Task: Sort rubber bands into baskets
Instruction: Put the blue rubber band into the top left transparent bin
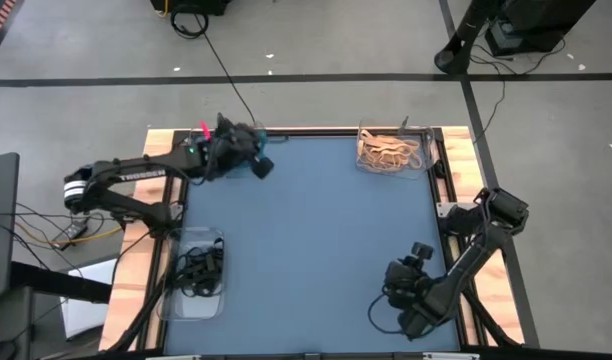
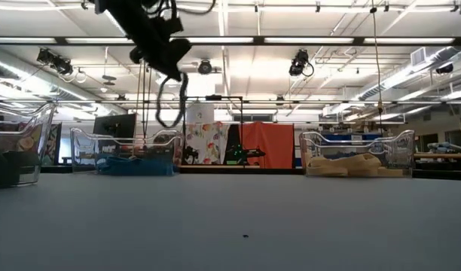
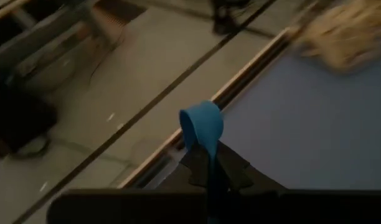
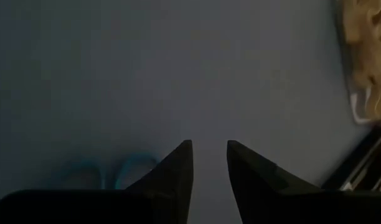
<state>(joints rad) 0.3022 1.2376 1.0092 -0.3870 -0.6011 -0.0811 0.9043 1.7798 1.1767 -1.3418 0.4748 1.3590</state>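
Holding a teal-blue rubber band (image 3: 202,126) pinched between shut fingers, our left claw (image 1: 258,163) hung over the far left corner of the tabletop (image 1: 306,240), right above the basket of blue bands (image 2: 136,159) that showed below it in the low view. We judged the step to be the drop: lower a little so the loop falls within the clear walls, then part the fingers fully, since a thin band may cling to one pad. Our right claw (image 4: 209,163) waited low over the near right corner, its fingers a little apart and holding nothing. Well off to the side of the left claw sat the basket of tan bands (image 1: 392,152); nearer us sat the basket of black bands (image 1: 194,272). Nothing stood in the way.
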